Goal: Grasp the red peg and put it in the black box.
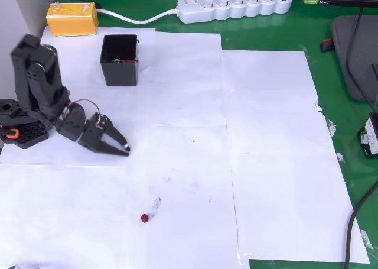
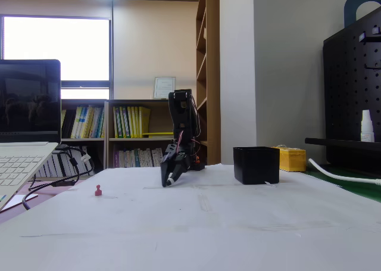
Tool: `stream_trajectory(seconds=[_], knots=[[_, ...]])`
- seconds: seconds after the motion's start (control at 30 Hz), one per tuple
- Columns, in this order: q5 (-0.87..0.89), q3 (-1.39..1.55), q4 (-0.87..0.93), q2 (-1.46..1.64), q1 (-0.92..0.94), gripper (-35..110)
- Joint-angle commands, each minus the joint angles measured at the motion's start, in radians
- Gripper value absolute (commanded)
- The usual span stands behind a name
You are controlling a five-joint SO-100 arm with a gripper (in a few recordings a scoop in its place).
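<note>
- Overhead, the one black arm sits at the left of the table (image 1: 277, 15), whose green top is covered by white paper sheets (image 1: 266, 133); its claw (image 1: 123, 148) points toward the lower right, fingers drawn together to a narrow tip with nothing between them
- From above, one red peg (image 1: 144, 218) lies alone on the paper, well apart from the claw and nearer the picture's bottom edge; faint scuff marks sit just beside it
- One black box (image 1: 120, 60) stands upright on the paper above the claw, open top showing its inside, where a small reddish-and-pale bit lies at the bottom; what it is I cannot tell
- One yellow block (image 1: 72, 19) rests near the box's upper left; one white power strip (image 1: 234, 5) runs along the top edge
- Side on, the fixed view gives heights instead: the claw (image 2: 169, 180) hangs tip-down close to the paper; the red peg (image 2: 98, 190) stands at its left, the black box (image 2: 256, 165) at its right with the yellow block (image 2: 292, 159) just behind
- Only that side view adds one laptop (image 2: 24, 134) at the left and bookshelves (image 2: 128, 131) behind
</note>
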Motion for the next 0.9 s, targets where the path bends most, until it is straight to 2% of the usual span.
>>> stream_trajectory(seconds=[0.0,0.1,0.37,0.5,0.67,0.87], knots=[[-0.021,0.072,-0.048,0.052,0.069,1],[-0.087,0.078,-0.032,0.063,0.124,1],[-0.06,0.114,-0.072,0.098,0.259,13],[-0.091,0.147,-0.02,0.097,0.322,28],[-0.095,0.169,0.071,0.067,0.314,34],[-0.081,0.198,0.127,0.04,0.313,34]])
